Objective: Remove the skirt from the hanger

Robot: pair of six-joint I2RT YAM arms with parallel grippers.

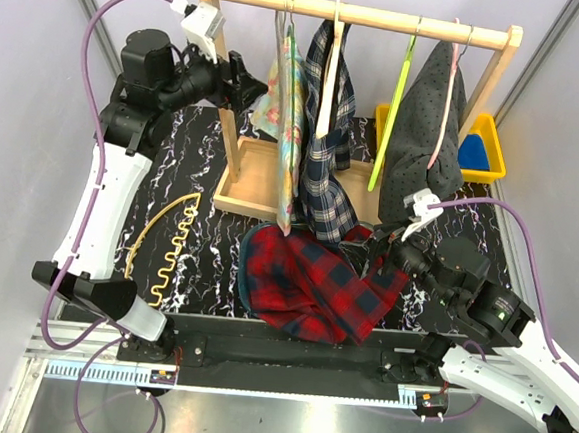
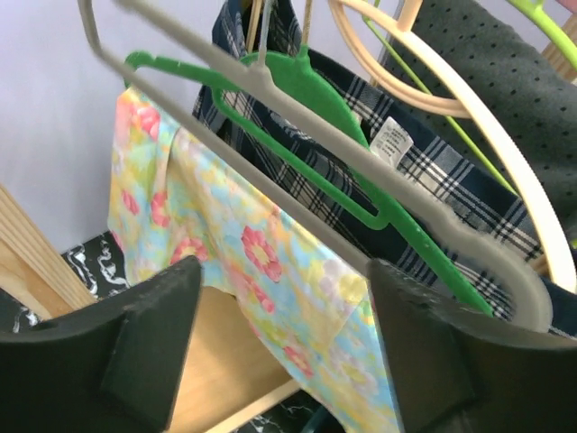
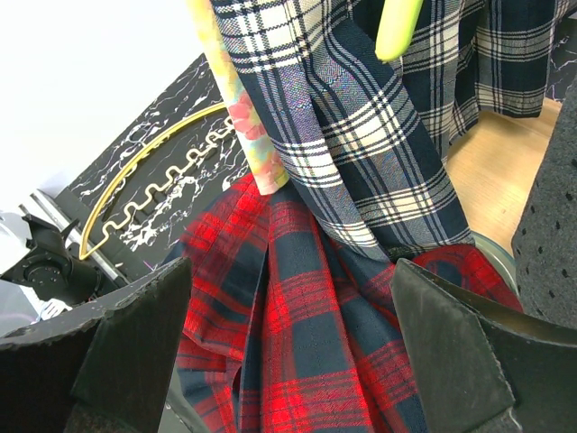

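Note:
A floral garment [image 1: 289,126] hangs on a green hanger [image 2: 361,171] at the left of the wooden rack [image 1: 385,18]. My left gripper [image 1: 252,85] is open right beside it; in the left wrist view the floral cloth [image 2: 261,262] lies between the spread jaws [image 2: 284,266], untouched. A navy plaid garment [image 1: 327,179] hangs beside it, with a cream hanger [image 2: 306,86]. A red plaid skirt [image 1: 309,283] lies crumpled on the table, off any hanger. My right gripper [image 1: 382,246] is open just above it [image 3: 315,343].
A gold wire hanger [image 1: 167,242] lies on the table at the left. A dark dotted garment [image 1: 427,127] hangs on a pink hanger at the rack's right. A yellow bin [image 1: 497,133] stands behind it. The rack's wooden base [image 1: 253,174] sits mid-table.

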